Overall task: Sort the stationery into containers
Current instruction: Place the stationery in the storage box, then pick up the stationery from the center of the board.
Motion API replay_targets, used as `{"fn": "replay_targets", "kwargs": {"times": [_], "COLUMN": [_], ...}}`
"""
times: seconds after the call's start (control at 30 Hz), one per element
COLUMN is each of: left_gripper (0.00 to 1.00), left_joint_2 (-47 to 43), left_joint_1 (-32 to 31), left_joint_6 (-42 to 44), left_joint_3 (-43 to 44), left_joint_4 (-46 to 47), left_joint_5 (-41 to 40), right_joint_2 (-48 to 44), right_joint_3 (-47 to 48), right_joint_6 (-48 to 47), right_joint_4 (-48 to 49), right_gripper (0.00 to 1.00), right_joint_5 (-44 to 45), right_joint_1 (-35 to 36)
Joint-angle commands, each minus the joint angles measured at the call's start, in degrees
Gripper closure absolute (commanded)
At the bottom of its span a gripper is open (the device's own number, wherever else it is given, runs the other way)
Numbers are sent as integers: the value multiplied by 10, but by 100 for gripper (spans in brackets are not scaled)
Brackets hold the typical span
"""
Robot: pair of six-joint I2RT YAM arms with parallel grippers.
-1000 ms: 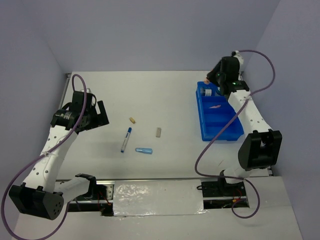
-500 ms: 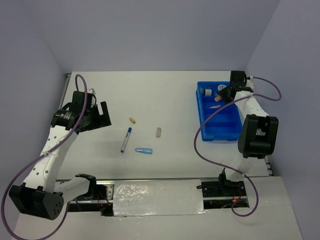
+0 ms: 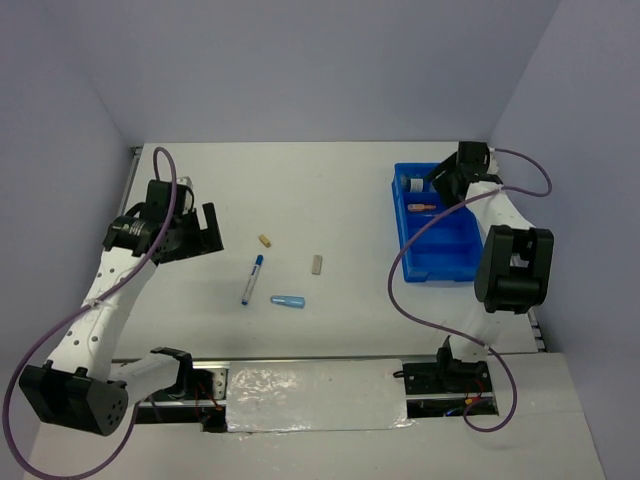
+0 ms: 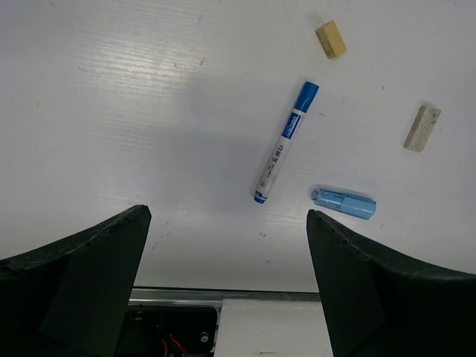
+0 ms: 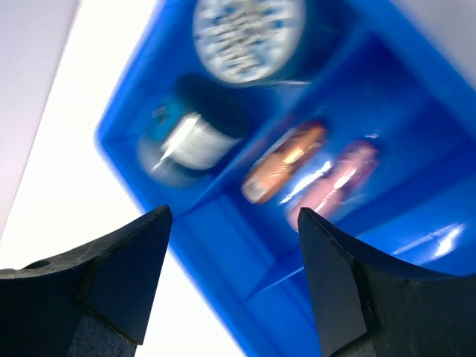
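Right gripper [image 5: 232,223] is hanging spread and empty over the blue tray [image 3: 440,272], where orange capsule [image 5: 284,162] and pink capsule [image 5: 335,184] are lying together, seemingly grouped by kind (blurred view), while left gripper [image 4: 227,214], also spread, is hovering above the pen [image 4: 285,141] waiting on the table [image 4: 111,89].

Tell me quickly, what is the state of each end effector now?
Left end effector: open, holding nothing.
Right end effector: open, empty, over the blue tray.

The left arm [image 3: 100,290] bends up along the left side, the left gripper [image 4: 227,214] pointing down with jaws spread wide. The right arm [image 3: 500,225] stretches to the far right, the right gripper [image 5: 232,214] with jaws parted.
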Motion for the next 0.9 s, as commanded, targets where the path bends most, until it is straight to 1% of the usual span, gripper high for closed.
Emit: {"fn": "replay_targets", "kwargs": {"times": [0.0,0.03,0.07,0.1,0.13,0.17,0.2,0.23,0.27,0.3,0.33,0.37,0.43,0.47,0.5,0.53,0.6,0.73,0.87], "left_gripper": [1,1,1,1,1,1,1,1,1,1,1,1,1,1,1,1,1,1,1], "left_joint_2": [11,18,20,24,27,31,33,35,35,36,35,34,22,13,7,5,4,0,-18], "left_joint_1": [3,3,3,3,3,3,4,10,12,21,27,31,50,63,69,76,84,84,85], "left_joint_6": [-8,-12,-26,-35,-44,-68,-78,-84,-96,-103,-112,-118,-129,-127,-123,-111,-100,-85,-77], "left_joint_3": [25,26,29,35,39,44,58,64,70,86,93,103,107,103,99,92,75,39,3], "left_joint_4": [3,5,-1,-2,-5,-18,-25,-27,-29,-41,-44,-49,-57,-50,-43,-37,-29,-16,6], "left_joint_5": [-25,-30,-38,-65,-85,-109,-147,-158,-168,-184,-190,-198,-218,-218,-212,-191,-170,-119,-91], "right_joint_2": [-78,-90,-119,-130,-136,-134,-126,-116,-83,-65,-51,-31,-23,-16,-9,12,32,61,83], "right_joint_3": [8,8,1,-6,-8,1,14,36,43,44,40,33,15,9,9,12,19,11,2], "right_joint_6": [-86,-113,-190,-234,-286,-392,-441,-493,-564,-586,-598,-596,-581,-582,-583,-589,-597,-593,-589], "right_joint_4": [91,93,129,151,166,130,85,-4,-35,-60,-77,-75,-57,-54,-57,-63,-79,-71,-58], "right_gripper": [23,24,24,24,24,24,24,24,24,25,26,26,26,26,26,26,26,26,27], "right_joint_5": [-44,-45,-92,-140,-202,-289,-280,-247,-215,-163,-139,-130,-146,-139,-123,-104,-76,-31,-24], "right_joint_1": [47,62,89,143,177,216,309,357,404,478,506,528,574,590,607,642,672,695,695]}}
